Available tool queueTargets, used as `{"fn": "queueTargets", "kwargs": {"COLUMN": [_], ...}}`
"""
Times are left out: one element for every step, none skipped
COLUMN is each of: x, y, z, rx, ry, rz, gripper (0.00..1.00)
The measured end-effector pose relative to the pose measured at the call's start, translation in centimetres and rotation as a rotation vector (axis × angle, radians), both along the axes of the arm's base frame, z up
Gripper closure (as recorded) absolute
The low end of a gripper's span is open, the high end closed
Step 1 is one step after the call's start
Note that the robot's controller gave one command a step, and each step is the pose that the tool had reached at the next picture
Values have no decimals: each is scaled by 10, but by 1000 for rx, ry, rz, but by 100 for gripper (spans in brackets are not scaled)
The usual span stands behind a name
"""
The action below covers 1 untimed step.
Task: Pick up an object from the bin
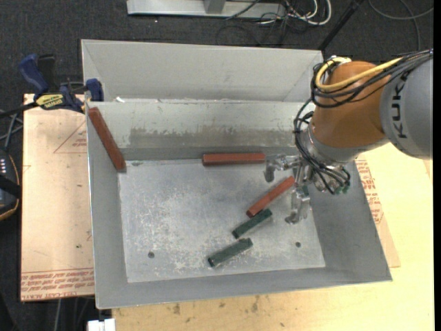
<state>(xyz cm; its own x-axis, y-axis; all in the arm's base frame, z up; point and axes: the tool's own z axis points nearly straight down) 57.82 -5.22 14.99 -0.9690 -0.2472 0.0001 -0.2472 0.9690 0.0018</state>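
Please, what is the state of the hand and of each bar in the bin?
hand: open, astride slanted brown bar's upper end.
slanted brown bar: lying, not gripped.
left brown bar: leaning against left wall.
back brown bar: flat along back wall.
upper green bar: lying flat.
lower green bar: lying flat.

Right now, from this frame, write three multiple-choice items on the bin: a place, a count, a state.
1. The end effector is over the bin's: A left half; B right half; C front-left corner.
2. Dark green bars number: A one; B two; C four.
3. Its fingers are: A spread apart; B shut on a green bar; C pressed together.
Key: B, it hangs near the right wall; B, two lie toward the front; A, a gap shows between them, astride a brown bar.
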Motion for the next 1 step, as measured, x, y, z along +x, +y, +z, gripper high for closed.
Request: {"fn": "queueTargets", "kwargs": {"x": [0], "y": [0], "z": [-3], "rx": [0], "ry": [-2], "rz": [7], "gripper": [0]}}
